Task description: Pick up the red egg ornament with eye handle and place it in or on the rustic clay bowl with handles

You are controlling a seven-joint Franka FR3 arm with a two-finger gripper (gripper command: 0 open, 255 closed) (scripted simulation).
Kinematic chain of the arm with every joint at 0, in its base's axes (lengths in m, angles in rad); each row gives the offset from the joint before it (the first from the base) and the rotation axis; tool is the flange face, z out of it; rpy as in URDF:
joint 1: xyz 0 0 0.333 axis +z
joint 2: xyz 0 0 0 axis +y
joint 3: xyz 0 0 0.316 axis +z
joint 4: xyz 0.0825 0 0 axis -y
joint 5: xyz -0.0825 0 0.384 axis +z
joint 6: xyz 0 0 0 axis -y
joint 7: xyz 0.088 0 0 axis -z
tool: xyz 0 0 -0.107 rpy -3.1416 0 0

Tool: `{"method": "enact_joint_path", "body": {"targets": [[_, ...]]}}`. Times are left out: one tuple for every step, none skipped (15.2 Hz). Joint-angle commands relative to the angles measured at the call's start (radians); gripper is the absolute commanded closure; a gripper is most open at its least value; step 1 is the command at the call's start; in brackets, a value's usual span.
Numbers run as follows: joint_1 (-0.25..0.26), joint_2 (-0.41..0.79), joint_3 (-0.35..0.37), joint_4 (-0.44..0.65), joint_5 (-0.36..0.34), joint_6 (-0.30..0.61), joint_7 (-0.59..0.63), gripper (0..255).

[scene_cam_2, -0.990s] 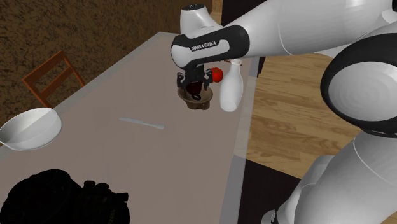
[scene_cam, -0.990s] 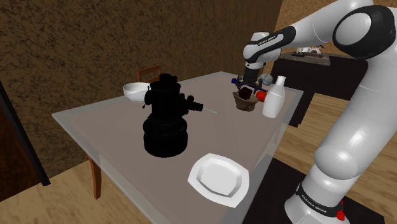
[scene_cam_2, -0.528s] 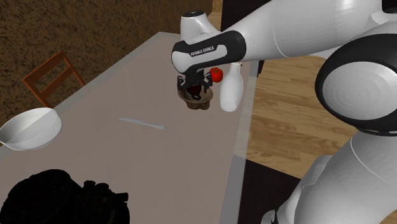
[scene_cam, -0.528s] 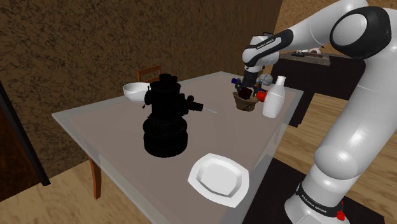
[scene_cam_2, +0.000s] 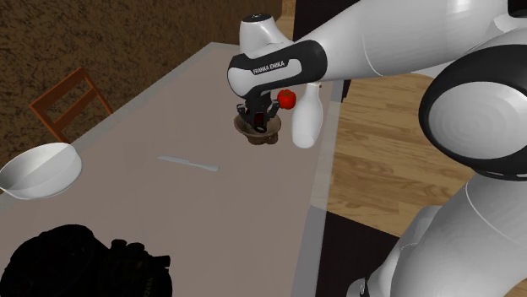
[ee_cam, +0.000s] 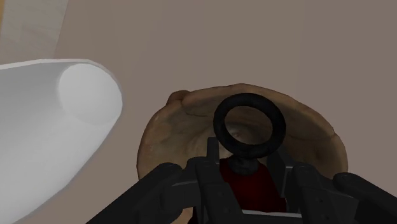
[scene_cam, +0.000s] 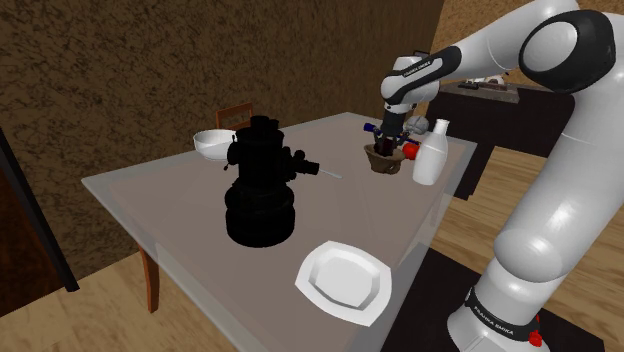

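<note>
The brown clay bowl (scene_cam: 383,162) (scene_cam_2: 253,137) stands on the grey table near its far right corner in the shoulder view. My gripper (scene_cam: 388,146) (scene_cam_2: 258,121) points straight down into it. In the wrist view the dark red egg ornament (ee_cam: 249,186) sits between the fingers of my gripper (ee_cam: 248,170), which press against its two sides. Its black ring handle (ee_cam: 219,124) sticks out past the fingertips, over the inside of the bowl (ee_cam: 167,137).
A white bottle (scene_cam: 430,152) (scene_cam_2: 306,118) (ee_cam: 51,121) stands right beside the bowl, with a small red round thing (scene_cam_2: 287,99) between them. Also on the table are a black machine (scene_cam: 260,185), a white plate (scene_cam: 343,280), a white bowl (scene_cam_2: 38,169) and a knife (scene_cam_2: 187,162).
The fingers stood wide apart over the bowl and have now drawn in against the ornament. The hand has sunk slightly; the bowl and bottle have not moved.
</note>
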Motion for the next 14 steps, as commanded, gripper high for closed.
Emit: {"method": "enact_joint_path", "body": {"targets": [[0.0,0.002,0.0,-0.002,0.0,0.0,0.0,255],[0.0,0.002,-0.001,-0.001,0.0,0.0,-0.001,255],[0.0,0.003,0.0,-0.001,0.0,0.001,0.0,255],[0.0,0.004,0.0,0.0,0.001,0.001,-0.001,255],[0.0,0.002,0.0,-0.001,0.0,-0.001,0.0,255],[0.0,-0.003,0.0,0.008,-0.001,-0.014,0.001,255],[0.001,-0.007,0.001,0.016,-0.002,-0.027,0.001,255],[0.001,-0.011,0.001,0.026,-0.003,-0.04,0.001,255],[0.001,-0.015,0.001,0.035,-0.003,-0.053,0.001,255],[0.002,-0.019,0.001,0.044,-0.004,-0.066,0.001,255],[0.002,-0.022,0.002,0.054,-0.005,-0.079,0.0,255],[0.002,-0.026,0.002,0.064,-0.005,-0.092,0.0,255],[0.002,-0.029,0.002,0.074,-0.006,-0.105,0.0,255],[0.003,-0.031,0.002,0.085,-0.006,-0.118,0.0,255]]}}
